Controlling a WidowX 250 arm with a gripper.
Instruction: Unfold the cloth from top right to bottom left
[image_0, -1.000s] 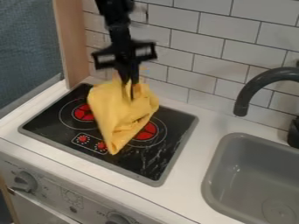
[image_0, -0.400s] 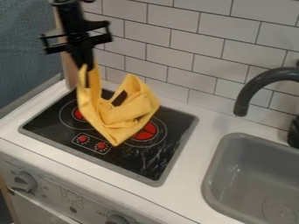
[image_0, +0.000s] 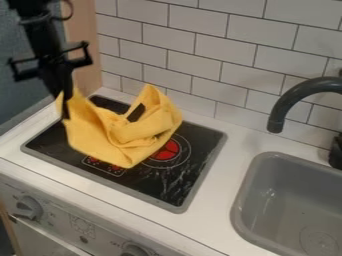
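Cloth (image_0: 100, 130), yellow and crumpled, looks partly unfolded on a black rectangular stovetop (image_0: 175, 182), its ten-o'clock corner (image_0: 75, 107) pinched in a black two-finger gripper (image_0: 65, 110), three-o'clock folds (image_0: 147, 131) remaining to open.

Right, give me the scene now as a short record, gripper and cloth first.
gripper: black two-finger gripper, over the cooktop's left side in the picture, closed on the cloth's left end
cloth: soft yellow cloth, held up at its left end, rest bunched in loose folds
unfolding: not complete; cloth not flat
under cloth: black cooktop with grey rim
burner: red printed burner, partly covered by the cloth
right side: grey sink basin, dark curved faucet
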